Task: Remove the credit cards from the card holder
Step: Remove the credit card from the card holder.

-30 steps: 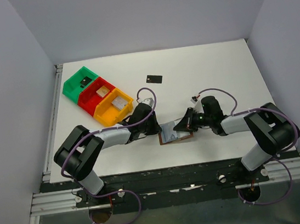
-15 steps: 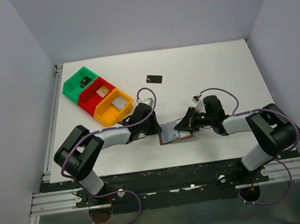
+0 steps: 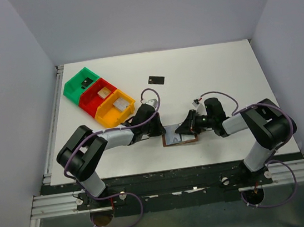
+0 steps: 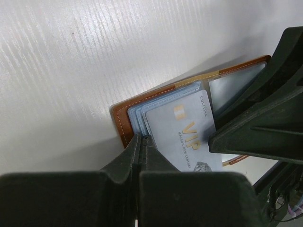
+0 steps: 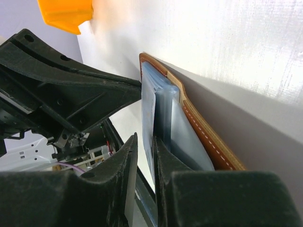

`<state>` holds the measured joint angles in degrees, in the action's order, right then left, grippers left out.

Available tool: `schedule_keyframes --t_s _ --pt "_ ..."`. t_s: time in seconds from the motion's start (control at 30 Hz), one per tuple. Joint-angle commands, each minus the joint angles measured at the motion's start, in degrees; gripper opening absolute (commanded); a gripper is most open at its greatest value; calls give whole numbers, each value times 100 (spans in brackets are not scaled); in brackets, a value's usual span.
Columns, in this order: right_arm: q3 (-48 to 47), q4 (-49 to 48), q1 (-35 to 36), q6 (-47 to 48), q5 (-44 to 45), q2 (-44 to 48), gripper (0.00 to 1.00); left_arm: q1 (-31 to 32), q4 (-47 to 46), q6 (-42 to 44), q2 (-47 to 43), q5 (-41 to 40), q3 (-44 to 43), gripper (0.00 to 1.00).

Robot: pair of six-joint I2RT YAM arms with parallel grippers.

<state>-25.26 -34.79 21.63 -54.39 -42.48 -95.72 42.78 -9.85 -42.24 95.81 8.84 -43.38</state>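
Top external view, from above and behind: two black-and-grey arms reach in from the near edge of a white table (image 3: 230, 69). They meet low over the card holder (image 3: 179, 138), a small brown wallet lying open near the front edge. The left gripper (image 3: 160, 130) comes at its left end and the right gripper (image 3: 189, 129) at its right end.

On the left wrist camera we see the left fingers (image 4: 124, 158) pressed together with only a hairline between them. Their tips touch the wallet's stitched brown edge and grey-blue pockets. We cannot tell whether they grip any layer. A silver-blue card (image 4: 182, 125) marked VIP in gold lies face up on the pockets, and one black finger of the right gripper covers its far edge.

On the right wrist camera we see the right fingers (image 5: 124, 175) slightly open at the edge of the grey-blue pockets at the wallet's end.

Farther back on the left, three plastic bins touch in a diagonal row: the yellow bin (image 3: 107, 120) nearest, then the red bin (image 3: 88, 103), then the green bin (image 3: 70, 91). Yellow and red each hold a small white square piece (image 3: 120, 103). Green holds something small and dark that we cannot make out.

Beyond the wallet and well apart from it, a black card (image 3: 156, 80) lies flat on the table.
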Motion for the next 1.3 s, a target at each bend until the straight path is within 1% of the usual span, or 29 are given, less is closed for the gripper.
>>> schedule_keyframes --t_s 0.0,0.43,0.57,0.73,0.87,1.07,1.27 --pt "-208 -283 26 -45 -208 -175 27 125 150 137 219 214 48 0" --pt "-427 -345 219 -107 -313 -482 27 169 97 216 280 276 -22 0" --pt "-384 -739 254 -299 -384 -526 27 178 158 207 280 224 -22 0" --pt "-296 -1056 263 -432 -393 -474 21 178 237 172 237 109 -4 0" --pt "-243 -1057 263 -432 -410 -386 21 178 264 155 201 39 31 0" --pt "-190 -741 254 -274 -419 -158 22 160 334 102 201 -31 57 0" --pt "-278 207 254 182 -288 229 25 142 431 49 201 -119 66 0"
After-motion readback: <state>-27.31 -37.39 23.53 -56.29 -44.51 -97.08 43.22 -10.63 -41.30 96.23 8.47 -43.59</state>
